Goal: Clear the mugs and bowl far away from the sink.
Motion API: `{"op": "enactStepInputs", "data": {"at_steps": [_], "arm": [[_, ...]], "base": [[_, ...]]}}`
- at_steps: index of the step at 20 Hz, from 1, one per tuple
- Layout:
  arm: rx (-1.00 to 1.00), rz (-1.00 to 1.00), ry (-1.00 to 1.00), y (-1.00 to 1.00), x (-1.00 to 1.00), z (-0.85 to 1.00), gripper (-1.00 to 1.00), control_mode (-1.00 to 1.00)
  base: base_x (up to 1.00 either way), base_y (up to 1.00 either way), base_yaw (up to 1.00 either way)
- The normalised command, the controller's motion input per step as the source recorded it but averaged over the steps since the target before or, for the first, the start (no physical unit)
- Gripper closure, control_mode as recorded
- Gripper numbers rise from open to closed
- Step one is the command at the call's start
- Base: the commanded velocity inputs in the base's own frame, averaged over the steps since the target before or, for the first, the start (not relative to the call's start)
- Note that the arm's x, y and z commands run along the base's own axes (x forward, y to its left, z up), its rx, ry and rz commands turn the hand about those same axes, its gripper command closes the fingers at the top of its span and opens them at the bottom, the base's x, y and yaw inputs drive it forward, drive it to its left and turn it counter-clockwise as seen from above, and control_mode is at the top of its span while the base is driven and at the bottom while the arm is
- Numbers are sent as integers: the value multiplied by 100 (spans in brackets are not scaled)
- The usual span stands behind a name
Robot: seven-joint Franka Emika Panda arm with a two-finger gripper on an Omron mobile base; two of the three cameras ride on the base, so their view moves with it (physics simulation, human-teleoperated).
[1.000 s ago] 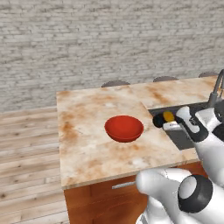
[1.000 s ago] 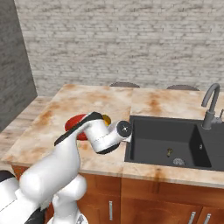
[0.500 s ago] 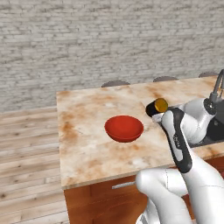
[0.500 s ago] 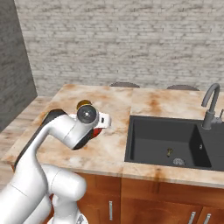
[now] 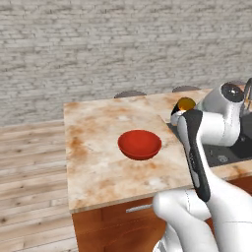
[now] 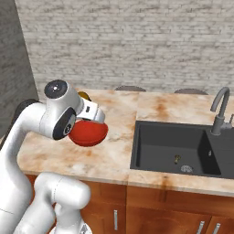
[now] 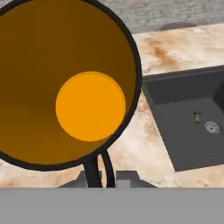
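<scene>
Counter [image 5: 98, 162]: polished stone look, cream veined with rust-brown, smooth with a faint sheen. Bowl [image 5: 140, 144]: glossy red, glazed like ceramic, soft highlights on the inner wall. Mug [image 7: 70, 83]: thin black rim, smooth yellow-orange inside, brighter on the flat bottom, matt to satin. Sink [image 6: 176, 148]: dark grey basin, matt and even, as of composite; its drain [image 6: 186, 168] is a small pale metallic disc. Faucet [image 6: 219, 112]: grey metal, brushed, dull shine. Wall [image 5: 113, 44]: grey-beige brick, rough and matt. Floor [image 5: 29, 172]: pale wood planks, visible grain, low sheen. Cabinet [image 6: 173, 208]: reddish-brown wood, smooth, with slim metal handles [image 6: 115, 220].
</scene>
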Motion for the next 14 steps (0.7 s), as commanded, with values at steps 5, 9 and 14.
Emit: {"op": "enactStepInputs", "data": {"at_steps": [5,9,14], "arm": [[0,-13,14,3,-79,38,100,-100],[0,-2,-4,0,-69,-7,100,-100],[0,0,-2,0,-45,-8,100,-100]], "base": [[0,0,0],[0,0,0],[0,0,0]]}}
